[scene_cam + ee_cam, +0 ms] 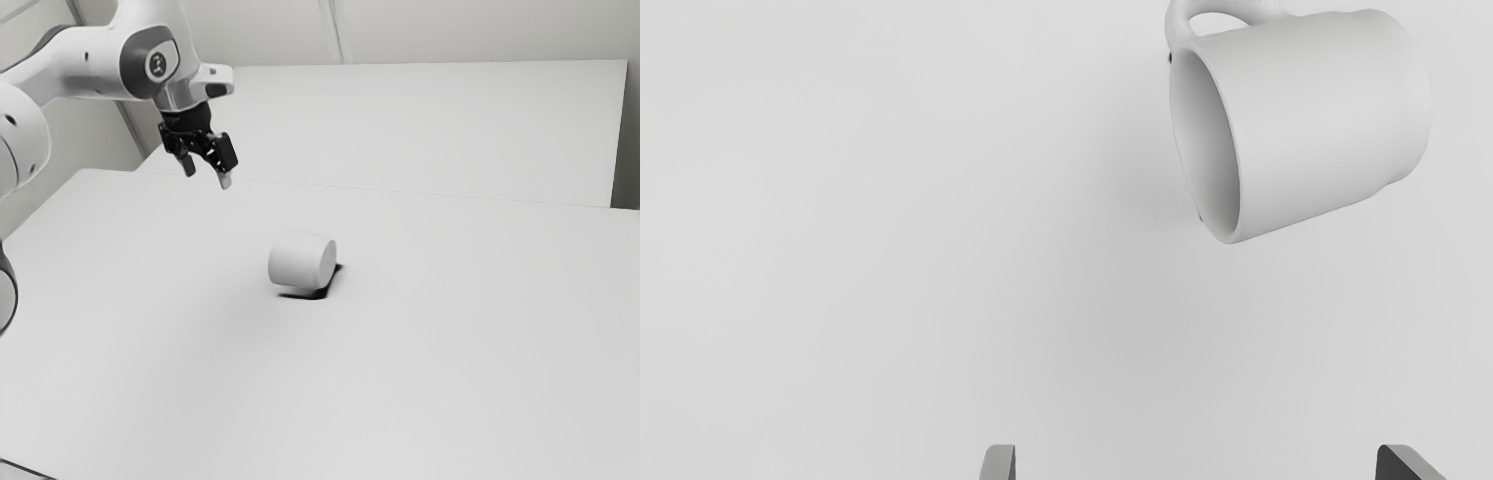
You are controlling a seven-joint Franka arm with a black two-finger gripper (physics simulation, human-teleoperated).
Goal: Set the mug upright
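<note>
White mug (298, 263) on its side, gripper (207, 176) apart above the table (440, 370)

From my exterior view, the Franka arm (95, 62) reaches in from the upper left, and I have its black gripper up over the white tabletop, well apart from the mug. The mug lies toward the exterior view's right from the gripper, tipped over on the table, with a dark shadow (318, 295) along its lower edge.

My wrist view shows the two fingers (998, 463) spread wide, neither one touching the mug. The mug sits out beyond the fingertips, its rounded wall lying sideways. I can see into its open mouth (1208, 150), which faces sideways, roughly along the line from one finger to the other. Its looped handle (1177, 27) is on the side of the mug farther from the fingers, partly cut off by the picture's edge.
</note>
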